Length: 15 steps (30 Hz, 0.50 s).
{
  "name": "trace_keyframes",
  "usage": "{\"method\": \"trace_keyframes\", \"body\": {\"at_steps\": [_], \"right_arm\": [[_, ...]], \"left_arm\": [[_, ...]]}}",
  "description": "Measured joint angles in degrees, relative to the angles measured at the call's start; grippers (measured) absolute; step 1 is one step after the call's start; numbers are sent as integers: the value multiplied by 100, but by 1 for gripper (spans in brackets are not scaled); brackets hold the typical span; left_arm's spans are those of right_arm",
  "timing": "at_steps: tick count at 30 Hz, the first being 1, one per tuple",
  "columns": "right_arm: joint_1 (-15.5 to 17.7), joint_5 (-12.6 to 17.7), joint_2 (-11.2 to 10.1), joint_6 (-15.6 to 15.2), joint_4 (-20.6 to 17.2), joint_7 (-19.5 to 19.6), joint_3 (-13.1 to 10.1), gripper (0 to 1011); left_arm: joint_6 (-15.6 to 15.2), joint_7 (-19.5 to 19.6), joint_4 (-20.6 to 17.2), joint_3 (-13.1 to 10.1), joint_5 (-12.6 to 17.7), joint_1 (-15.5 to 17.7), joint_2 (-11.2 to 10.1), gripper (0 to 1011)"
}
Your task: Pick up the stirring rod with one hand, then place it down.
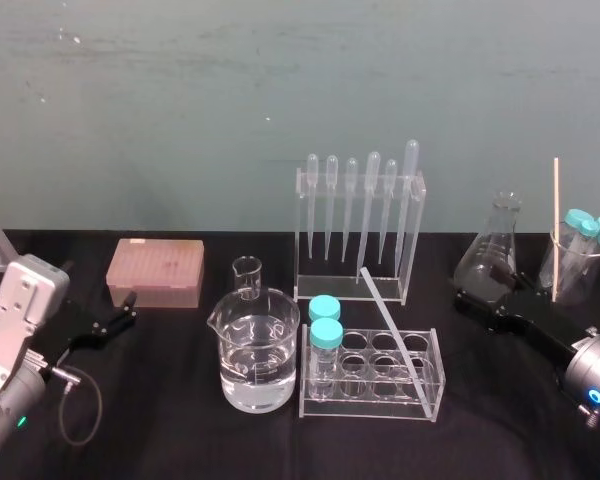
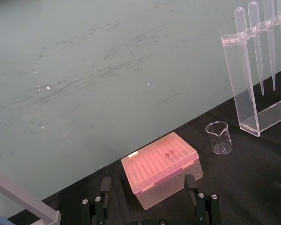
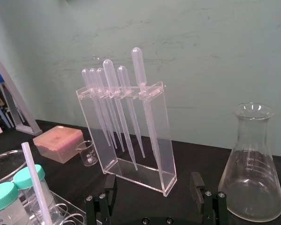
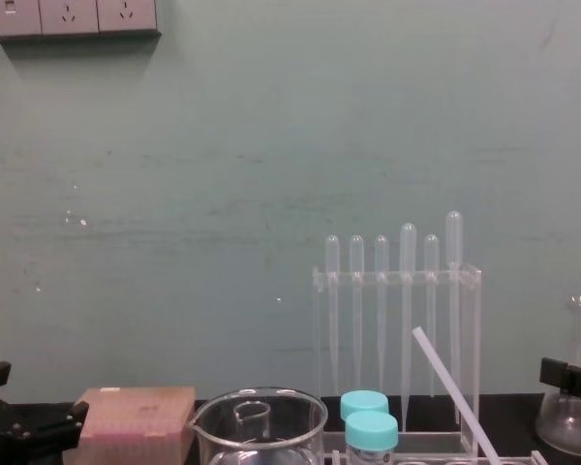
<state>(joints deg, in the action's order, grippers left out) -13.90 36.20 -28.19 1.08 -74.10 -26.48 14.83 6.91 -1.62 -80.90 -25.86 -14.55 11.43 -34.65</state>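
Both jaws spread, left gripper [image 2: 148, 183], right gripper [image 3: 153, 178], stirring rod [image 1: 390, 322] slanted across rack [image 1: 370, 411]

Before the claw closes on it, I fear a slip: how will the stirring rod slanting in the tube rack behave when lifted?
The stirring rod looks straight despite leaning, so probably stiff. It is thin and smooth, so likely light and slippery. It rests slanted in the tube rack, so a sideways pull might tip that.
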Motion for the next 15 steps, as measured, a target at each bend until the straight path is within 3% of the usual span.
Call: {"method": "trace_keyframes", "body": {"at_steps": [15], "right_arm": [[-8,4,3,36,0,-17,-5,1000]], "left_arm": [[0,0,0,0,0,1,0,1000]]}}
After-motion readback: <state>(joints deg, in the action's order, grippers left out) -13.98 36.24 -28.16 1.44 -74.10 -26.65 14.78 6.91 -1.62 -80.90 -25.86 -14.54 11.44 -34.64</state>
